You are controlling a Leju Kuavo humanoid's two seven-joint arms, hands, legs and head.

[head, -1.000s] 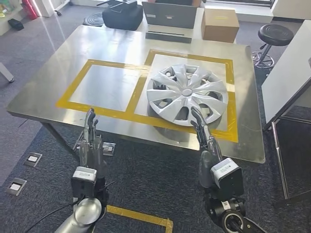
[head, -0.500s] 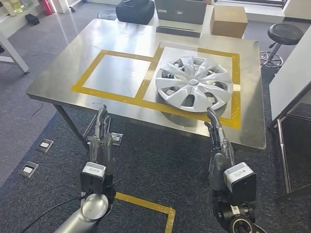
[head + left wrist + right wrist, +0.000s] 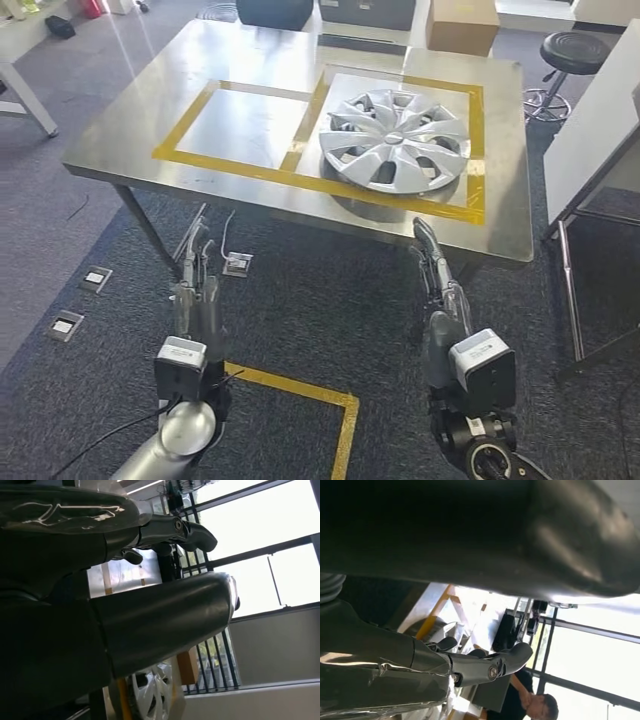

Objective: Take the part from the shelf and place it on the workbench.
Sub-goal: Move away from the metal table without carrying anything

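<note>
The silver multi-spoke plastic wheel cover (image 3: 395, 141) is lying flat on the steel worktop (image 3: 136, 130), nearer the right hand (image 3: 438, 290); both the right and the left hand (image 3: 195, 290) are being held short of the worktop, fingers released, grasping nothing.

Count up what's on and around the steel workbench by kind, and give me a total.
Hubcap, lying in the right yellow-taped square: 1
Yellow-taped squares on the workbench: 2
Cardboard box beyond the far edge: 1
Round black stool: 1
Floor outlet plates on the carpet: 3
Total: 8
</note>
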